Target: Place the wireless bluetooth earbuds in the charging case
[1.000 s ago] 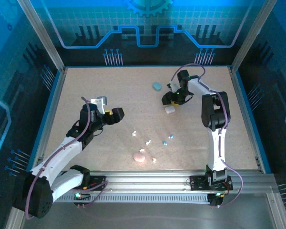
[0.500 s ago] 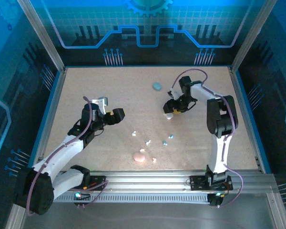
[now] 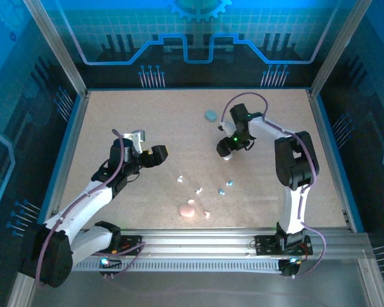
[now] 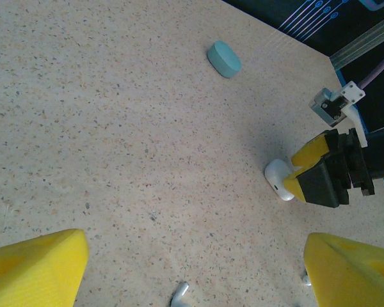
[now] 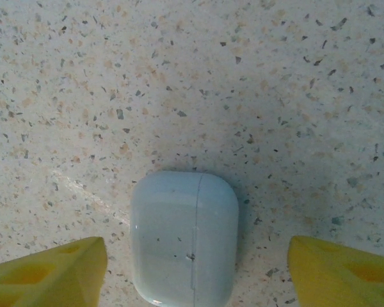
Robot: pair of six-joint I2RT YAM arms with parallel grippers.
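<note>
Since one second ago the right gripper [image 3: 226, 148] has swung a little to the left and toward the front, and the white case [image 3: 225, 156] now lies slightly nearer to the arms than it did. I judge that the case was only repositioned; no earbud is inserted yet.

From the top camera, the earbuds [image 3: 198, 190] lie scattered on the table [image 3: 115, 115] between the two arms, well apart from the white case. They are too small there to tell which way they point. The pink case [image 3: 187, 210] is among them, and the teal case [image 3: 210, 116] is far back. The left gripper [image 3: 157, 153] hangs open and empty.

From the left wrist camera, one white earbud [image 4: 180, 295] is at the bottom edge. Its thin stem seems to point up and to the right, but it is cut off.

From the right wrist camera, the white case lies flat between the yellow fingertips [image 5: 57, 268], touching neither, so the jaws are released. Its long axis runs up and down in that view, along the seam line. The lid looks closed, so I think it must be opened next.
</note>
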